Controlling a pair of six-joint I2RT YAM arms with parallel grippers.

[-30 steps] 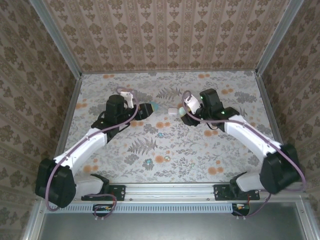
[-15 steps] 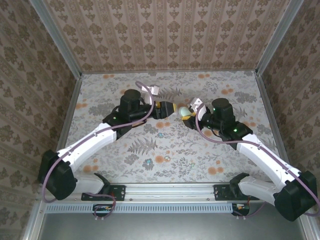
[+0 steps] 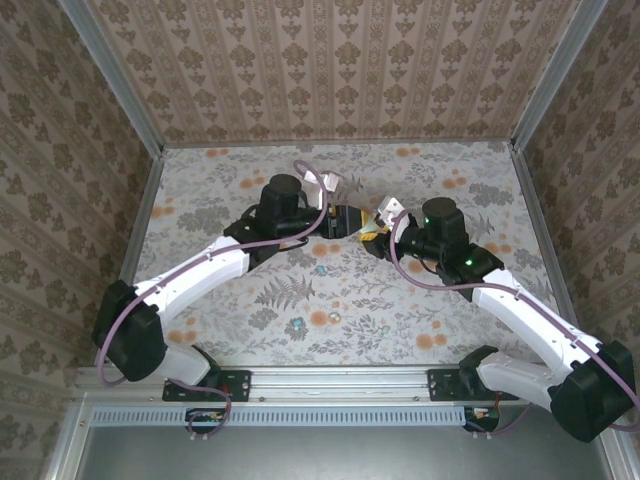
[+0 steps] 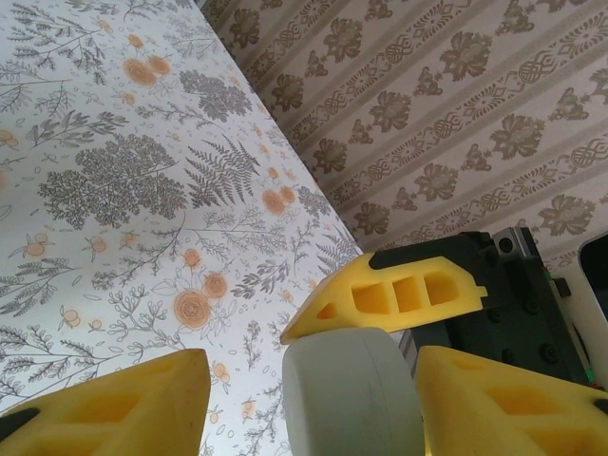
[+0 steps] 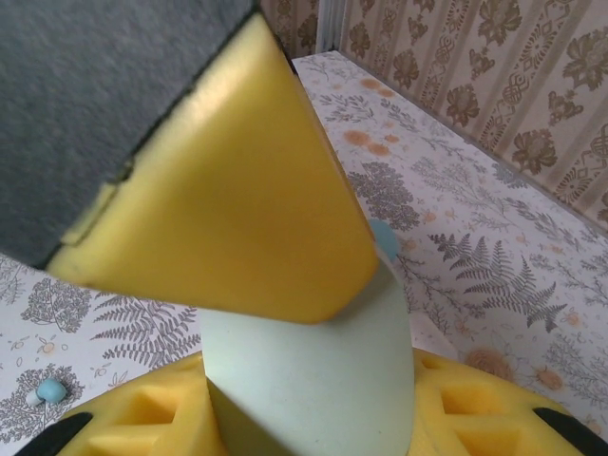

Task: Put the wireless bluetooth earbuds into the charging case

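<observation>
A pale green charging case (image 5: 313, 380) sits clamped between the two yellow fingers of my right gripper (image 5: 309, 413), held above the table. In the left wrist view the same case (image 4: 347, 394) stands between the fingers of my left gripper (image 4: 313, 389). That gripper is open, with floor showing between the case and its left finger (image 4: 114, 408). In the top view the left gripper (image 3: 348, 220) and right gripper (image 3: 373, 232) meet tip to tip, partly hiding the case. A tiny teal earbud (image 5: 52, 390) lies on the table; another teal earbud (image 3: 320, 270) lies below the grippers.
A teal rounded thing (image 5: 385, 237) peeks out behind the case. Another small teal speck (image 3: 295, 323) lies nearer the front. The floral table (image 3: 440, 300) is walled on three sides by patterned panels (image 3: 340, 70); a metal rail (image 3: 340, 380) runs along the near edge.
The left arm has swung right until its open fingers flank the case in the right gripper. The right arm has risen and now barely moves.
</observation>
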